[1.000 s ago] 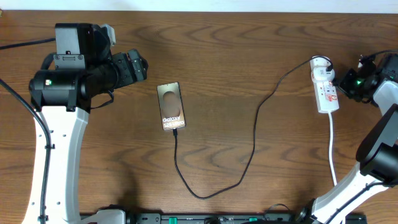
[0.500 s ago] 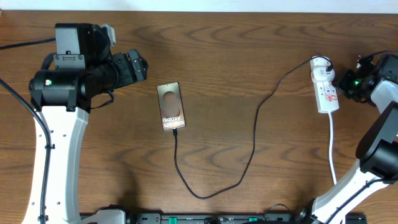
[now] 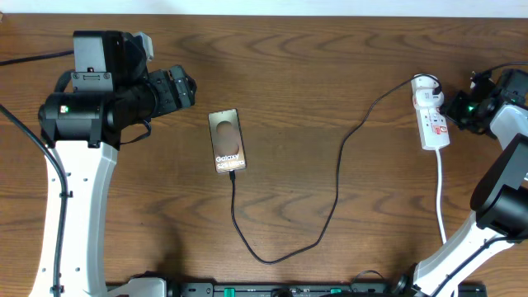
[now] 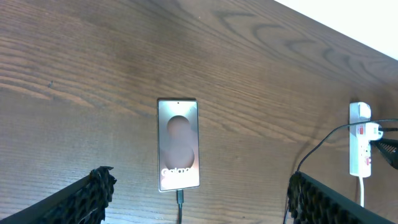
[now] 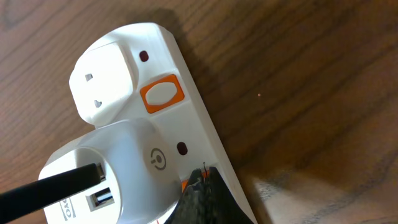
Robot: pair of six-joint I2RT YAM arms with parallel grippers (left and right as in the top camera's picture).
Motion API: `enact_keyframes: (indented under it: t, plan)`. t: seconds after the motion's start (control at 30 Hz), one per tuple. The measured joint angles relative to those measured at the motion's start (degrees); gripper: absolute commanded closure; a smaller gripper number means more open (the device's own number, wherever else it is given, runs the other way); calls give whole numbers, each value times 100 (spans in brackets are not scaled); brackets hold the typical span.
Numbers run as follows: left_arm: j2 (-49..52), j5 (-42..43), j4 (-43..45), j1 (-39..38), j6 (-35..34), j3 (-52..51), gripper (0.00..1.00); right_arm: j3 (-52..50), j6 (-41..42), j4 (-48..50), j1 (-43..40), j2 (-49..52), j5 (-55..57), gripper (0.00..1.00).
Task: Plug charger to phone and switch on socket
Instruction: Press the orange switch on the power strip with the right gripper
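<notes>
Two arms at one brown wooden table [image 3: 330, 66]. Item one, phone [image 3: 227, 141]: lies flat and face up left of the table's middle, screen glossy brown with white "Galaxy" lettering near its lower end; the left wrist view shows it [image 4: 178, 144] lengthwise between the two fingers. Item two, charger [image 3: 337, 177]: a thin black cable whose plug tip [image 3: 233, 173] meets the phone's lower edge, from which it runs toward the near edge of the table, loops round and climbs to the right as far as the socket. Item three, socket [image 3: 432, 115]: a narrow white strip at the far right, well apart from the phone, with a thick white cord [image 3: 440, 198] trailing toward the near edge. The right wrist view shows the socket [image 5: 205, 134] close up, with a white adapter [image 5: 118, 168] seated in it, the black cable leaving the adapter's side, an empty outlet [image 5: 102, 81] at the end and an orange switch [image 5: 161, 93] beside that. Left gripper [image 3: 183, 87]: held above the table beyond the phone, fingers [image 4: 93, 190] spread wide, nothing between them. Right gripper [image 5: 202, 190]: fingers drawn together into one dark point, its tip against the socket's face just beside the adapter.
</notes>
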Motion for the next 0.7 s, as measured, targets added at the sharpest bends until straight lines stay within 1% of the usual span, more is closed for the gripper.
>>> enact_keyframes:
  t: [0.7]
  plan:
    - [0, 0, -44, 0, 0, 0, 9, 96, -44, -317, 125, -37, 234, 99]
